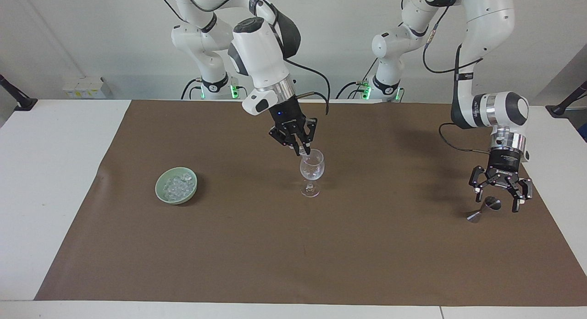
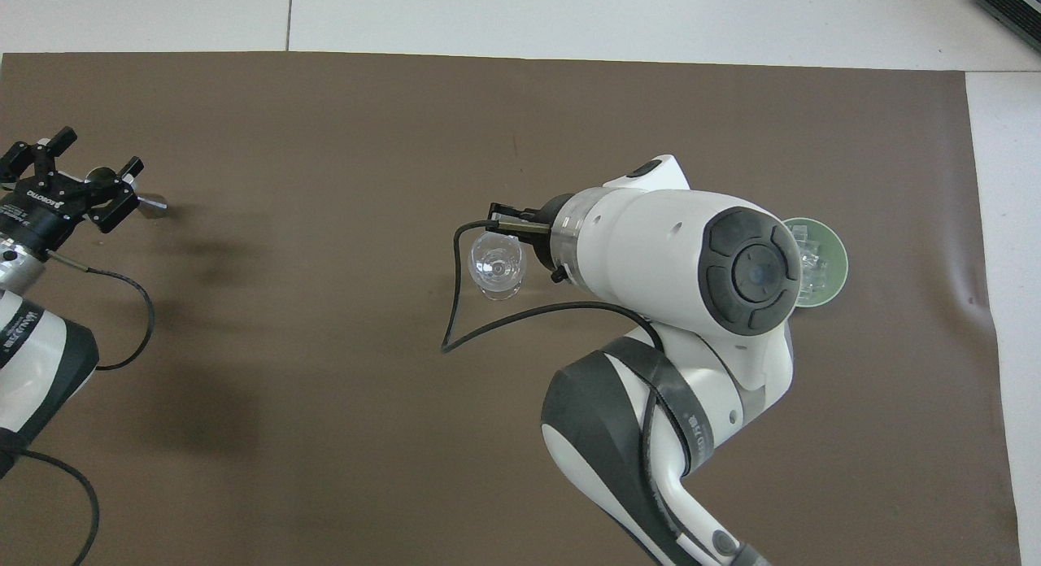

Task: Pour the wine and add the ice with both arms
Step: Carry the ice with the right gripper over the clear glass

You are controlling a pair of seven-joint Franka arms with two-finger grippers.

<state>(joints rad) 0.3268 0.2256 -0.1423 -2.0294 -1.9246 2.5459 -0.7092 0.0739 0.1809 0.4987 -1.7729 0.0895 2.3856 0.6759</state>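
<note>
Covering most of the white table (image 1: 55, 172) is a matte brown mat (image 1: 293, 245), flat apart from a slight ripple at its edge toward the right arm's end. Both arms are glossy white shells with grey-black joint bands and loose black cables. The right arm (image 1: 259, 57) slants down over the middle of the mat; the left arm (image 1: 486, 57) holds its gripper nearly sideways at its own end of the table.

A pale green bowl (image 1: 176, 186), round, shallow and smooth, sits toward the right arm's end, with the ice (image 1: 176, 185) heaped in it as small clear, glassy, irregular chunks. At the middle stands a clear stemmed wine glass (image 1: 312, 171) with a rounded bowl, upright on its foot. A small shiny metal jigger (image 1: 485, 208), a double cone, lies tilted on the mat at the left arm's end.

The right gripper (image 1: 305, 151) is clenched just over the rim of the wine glass, its tips pinched on a small clear chunk; the heap of ice in the bowl lies well apart from it. The left gripper (image 1: 500, 200) is spread wide above the jigger, grasping nothing.
</note>
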